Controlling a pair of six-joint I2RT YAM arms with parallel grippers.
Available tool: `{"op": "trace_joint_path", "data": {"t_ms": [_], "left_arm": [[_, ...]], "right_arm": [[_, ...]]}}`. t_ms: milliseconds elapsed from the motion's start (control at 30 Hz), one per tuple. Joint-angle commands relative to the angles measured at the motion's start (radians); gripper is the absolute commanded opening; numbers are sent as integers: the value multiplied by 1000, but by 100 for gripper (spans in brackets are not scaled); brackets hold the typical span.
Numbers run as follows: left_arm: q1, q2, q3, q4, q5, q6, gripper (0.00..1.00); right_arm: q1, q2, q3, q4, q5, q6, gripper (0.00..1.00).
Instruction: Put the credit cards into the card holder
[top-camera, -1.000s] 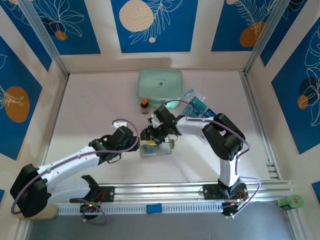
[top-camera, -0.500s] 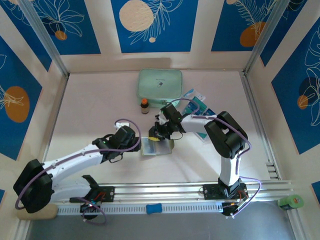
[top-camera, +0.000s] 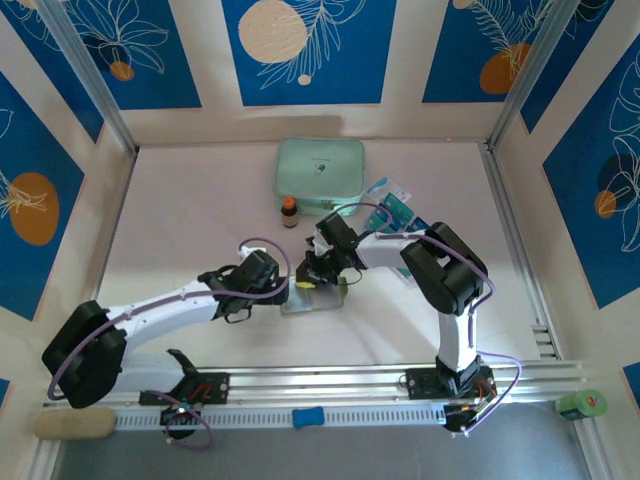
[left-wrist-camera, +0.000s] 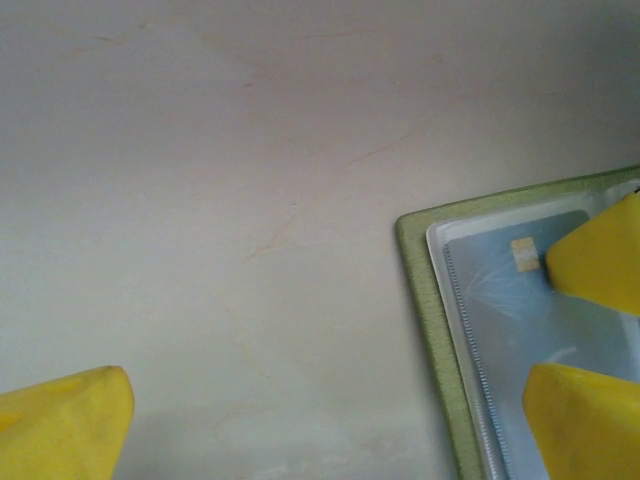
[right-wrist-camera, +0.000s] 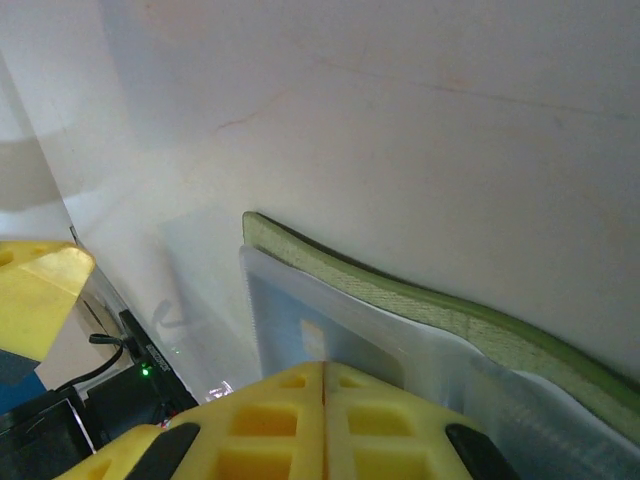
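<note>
Pale tabletop (top-camera: 200, 200), unfolded card holder (top-camera: 322, 297) half hidden beneath closed right gripper (right-wrist-camera: 323, 385), left gripper (top-camera: 282, 288) spread wide, pocketed card (left-wrist-camera: 510, 310) cropped.

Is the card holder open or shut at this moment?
Open. In the left wrist view the card holder lies spread flat, its clear inner pocket facing up with a card under the plastic.

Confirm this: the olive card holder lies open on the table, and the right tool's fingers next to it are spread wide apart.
One thing is wrong. The fingers of the right tool are pressed together, not spread wide apart. The right wrist view shows the two yellow fingers meeting along one seam, close to the card holder. The rest stands: the holder lies open, with its clear pockets showing.
</note>
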Motion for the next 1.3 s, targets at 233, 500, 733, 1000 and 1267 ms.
{"op": "trace_joint_path", "data": {"t_ms": [233,500,733,1000,1267], "left_arm": [[5,74,12,55,52,13,100],[6,103,-15,71,45,7,100],[5,111,-29,78,33,4,100],[5,117,-35,81,29,8,100],[6,116,-36,83,29,8,100]], "right_arm": [[-13,-61,20,-25,-30,3,7],[-126,-270,-2,-191,56,-118,11],[-246,-405,14,-461,296,-350,30],[-331,-417,54,-647,608,-560,40],[-332,-390,74,-701,805,-585,40]]}}
